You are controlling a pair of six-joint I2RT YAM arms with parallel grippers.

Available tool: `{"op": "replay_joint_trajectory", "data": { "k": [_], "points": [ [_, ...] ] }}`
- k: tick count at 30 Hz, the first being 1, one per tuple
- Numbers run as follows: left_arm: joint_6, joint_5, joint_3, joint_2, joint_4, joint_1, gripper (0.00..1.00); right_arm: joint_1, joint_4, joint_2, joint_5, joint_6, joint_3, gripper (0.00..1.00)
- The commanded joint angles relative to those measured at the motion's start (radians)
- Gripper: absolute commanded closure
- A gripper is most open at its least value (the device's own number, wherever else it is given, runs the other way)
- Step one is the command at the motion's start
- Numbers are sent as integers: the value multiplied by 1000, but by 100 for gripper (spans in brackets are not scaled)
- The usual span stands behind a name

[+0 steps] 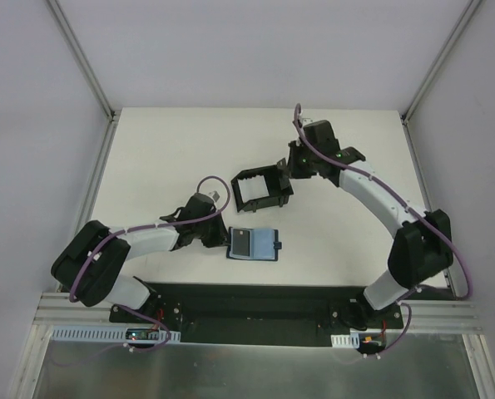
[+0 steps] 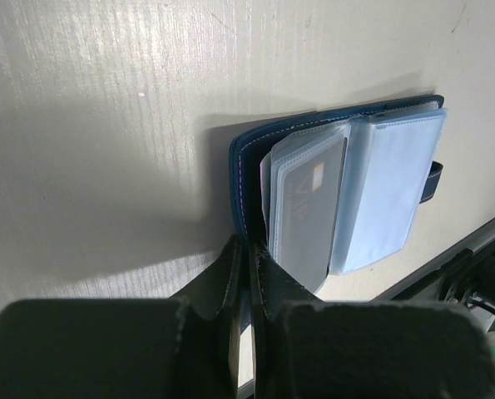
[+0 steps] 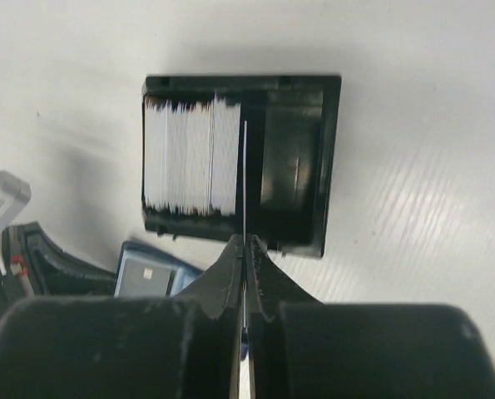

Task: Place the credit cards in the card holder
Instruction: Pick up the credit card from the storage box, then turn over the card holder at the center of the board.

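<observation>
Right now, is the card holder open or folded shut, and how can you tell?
Open: the card holder has its clear pockets fanned out, one card showing inside, and the snap tab sticks out unfastened.

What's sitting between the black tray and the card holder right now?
Nothing: the top external view shows only a bare strip of white table between the black tray and the open card holder.
</observation>
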Motion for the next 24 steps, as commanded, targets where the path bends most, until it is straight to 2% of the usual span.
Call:
{"op": "replay_joint_trajectory", "data": {
  "k": [1,7,12,18,24],
  "points": [
    [33,-58,-35,-13,-81,-5,100,18,101,-161,-66,117,-200,100],
    [29,-63,-43,-23,-81,-5,100,147,167,-332,-37,300,-451,100],
    [25,-61,-49,-23,-81,-5,100,263,229,-346,36,418,-578,100],
    [26,-60,-52,-26,-81,-5,100,340,255,-317,107,479,-617,100],
    [33,-58,-52,-26,-81,-5,100,346,207,-330,211,476,-631,100]
  ]
}}
